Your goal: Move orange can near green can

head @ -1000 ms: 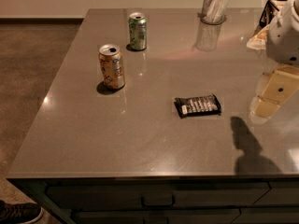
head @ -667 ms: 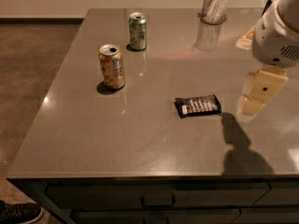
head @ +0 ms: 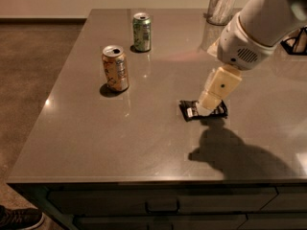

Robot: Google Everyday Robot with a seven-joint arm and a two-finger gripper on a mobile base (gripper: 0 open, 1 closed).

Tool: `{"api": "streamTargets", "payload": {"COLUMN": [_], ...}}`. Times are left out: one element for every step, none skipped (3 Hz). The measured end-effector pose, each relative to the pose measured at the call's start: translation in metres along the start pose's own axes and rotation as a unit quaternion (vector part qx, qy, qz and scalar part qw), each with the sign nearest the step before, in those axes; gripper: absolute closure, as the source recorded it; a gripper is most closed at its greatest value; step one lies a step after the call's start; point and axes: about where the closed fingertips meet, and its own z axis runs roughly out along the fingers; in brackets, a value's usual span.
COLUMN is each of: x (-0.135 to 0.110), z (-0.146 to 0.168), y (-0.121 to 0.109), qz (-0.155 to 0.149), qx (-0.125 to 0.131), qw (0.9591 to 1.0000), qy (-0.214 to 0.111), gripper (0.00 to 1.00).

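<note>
The orange can stands upright on the grey table, left of centre. The green can stands upright behind it, a short way toward the far edge. My gripper hangs from the white arm at the right, above the middle of the table and over a dark snack packet. It is well to the right of the orange can and touches neither can.
A silver cylindrical container stands at the far edge. A dark object lies at the far right edge. The table's front edge has drawers below. A shoe shows on the floor at bottom left.
My arm has swung left from the table's right side toward the middle, now over the snack packet. The cans have not moved.
</note>
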Motion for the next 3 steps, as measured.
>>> {"api": "streamTargets", "payload": {"x": [-0.042,-0.088,-0.126], "z": [0.021,0.041,0.062], "y": [-0.003,-0.009,-0.025], "qz": [0.006,0.011,0.020], "qx": [-0.011,0.002,0.016], "qw": [0.9981,0.9937,0.9899], "qy": [-0.060,-0.111,-0.140], "gripper": [0.00,0.00,0.00]}}
